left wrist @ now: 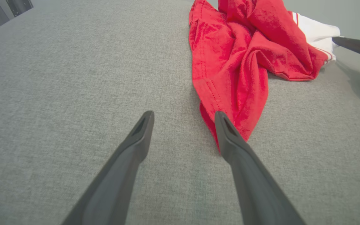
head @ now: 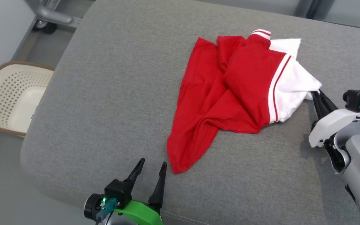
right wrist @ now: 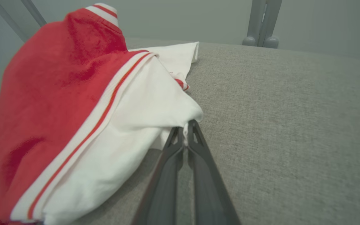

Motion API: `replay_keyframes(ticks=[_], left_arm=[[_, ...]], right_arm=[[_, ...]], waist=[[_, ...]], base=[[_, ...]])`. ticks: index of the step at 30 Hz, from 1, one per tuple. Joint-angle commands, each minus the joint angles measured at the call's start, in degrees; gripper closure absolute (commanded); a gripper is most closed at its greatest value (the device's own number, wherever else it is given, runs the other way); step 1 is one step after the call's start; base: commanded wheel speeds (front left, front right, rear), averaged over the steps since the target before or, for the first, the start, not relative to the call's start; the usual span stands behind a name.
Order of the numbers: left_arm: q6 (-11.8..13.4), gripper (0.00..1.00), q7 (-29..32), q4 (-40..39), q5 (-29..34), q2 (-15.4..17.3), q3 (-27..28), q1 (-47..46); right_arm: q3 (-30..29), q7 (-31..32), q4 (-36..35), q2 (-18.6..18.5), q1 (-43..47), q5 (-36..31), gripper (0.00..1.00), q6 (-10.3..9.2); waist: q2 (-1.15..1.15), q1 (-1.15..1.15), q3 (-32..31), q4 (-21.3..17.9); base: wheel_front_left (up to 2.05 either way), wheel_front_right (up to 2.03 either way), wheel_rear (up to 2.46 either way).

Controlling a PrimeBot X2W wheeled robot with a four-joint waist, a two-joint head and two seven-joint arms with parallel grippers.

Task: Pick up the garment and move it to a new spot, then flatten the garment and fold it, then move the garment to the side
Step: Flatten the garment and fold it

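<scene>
Grey upholstered surface (head: 105,93): broad bare fabric is seen left of and in front of the garment; the left edge is rounded off toward the floor.
Garment (head: 230,93), red and white, crumpled: laid right of centre.
Perforated basket (head: 23,64): set on the floor beyond the left edge.
Right gripper (head: 317,93): fingers clamped on the garment's white corner.
Left gripper (head: 153,162): fingers parted, nothing held, just beside the garment's red tip.

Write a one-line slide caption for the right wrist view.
Right gripper shut on the white corner of a crumpled red-and-white garment lying on a grey upholstered surface.
</scene>
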Motion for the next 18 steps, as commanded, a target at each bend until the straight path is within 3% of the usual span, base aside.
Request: replay_keyframes(ticks=[1,10,18], left_arm=[[-0.55,0.00,-0.01,0.43,0.55,0.20,0.61,0.63],[-1.29,0.00,-0.01,1.32,1.16,0.21,2.61,2.30],[-1.44,0.00,-0.01,1.82,1.18,0.21,3.53,2.52]], right_arm=[[-1.04,-0.13,-2.16,-0.66,3.02,1.06,1.00,-0.03],[-2.00,0.66,-7.48,-3.29,12.31,6.55,1.00,-0.02],[-1.01,5.69,-12.61,-6.86,18.33,13.94,1.00,-0.02]], waist=[[0.00,-0.01,-6.08,-8.30],[0.00,-0.01,-10.80,-18.25],[0.00,-0.01,-11.86,-22.58]], base=[[0.00,0.00,0.00],[0.00,0.00,0.00],[0.00,0.00,0.00]])
